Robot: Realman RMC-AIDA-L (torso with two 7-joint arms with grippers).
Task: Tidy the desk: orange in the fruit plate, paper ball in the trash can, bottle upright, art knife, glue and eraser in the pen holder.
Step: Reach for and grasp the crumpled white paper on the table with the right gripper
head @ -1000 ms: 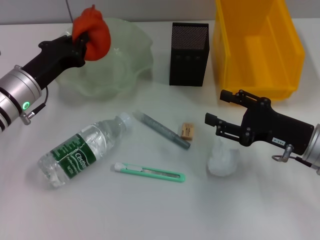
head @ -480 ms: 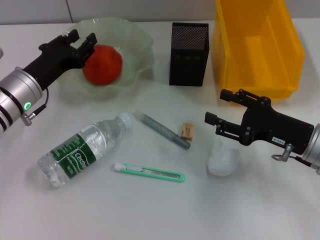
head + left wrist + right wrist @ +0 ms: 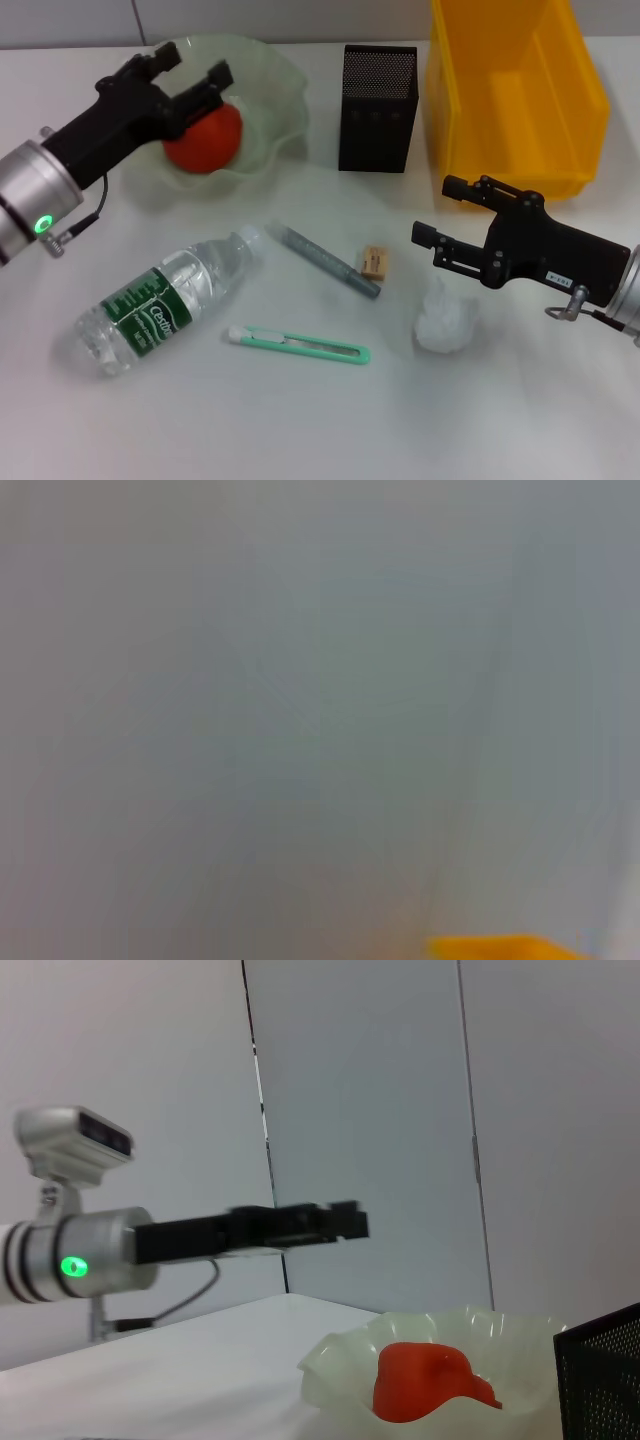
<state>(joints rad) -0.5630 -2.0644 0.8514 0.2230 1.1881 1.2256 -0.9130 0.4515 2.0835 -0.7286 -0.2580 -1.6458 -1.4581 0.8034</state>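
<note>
Orange (image 3: 203,137) sits in plate (image 3: 268,75): done. Left gripper (image 3: 192,70) spread, empty, above plate. You've left: paper ball (image 3: 446,322), lying bottle (image 3: 165,302), knife (image 3: 298,344), glue (image 3: 323,260), eraser (image 3: 375,261). Right gripper (image 3: 432,212) spread, empty.

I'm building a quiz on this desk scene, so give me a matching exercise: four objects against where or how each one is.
Things:
1. orange
2. bottle
3. paper ball
4. pen holder

States:
A. lying on its side
B. standing, between plate and yellow bin
C. in the fruit plate
D. on the table, under the right gripper

Pairs: 1-C, 2-A, 3-D, 4-B
</note>
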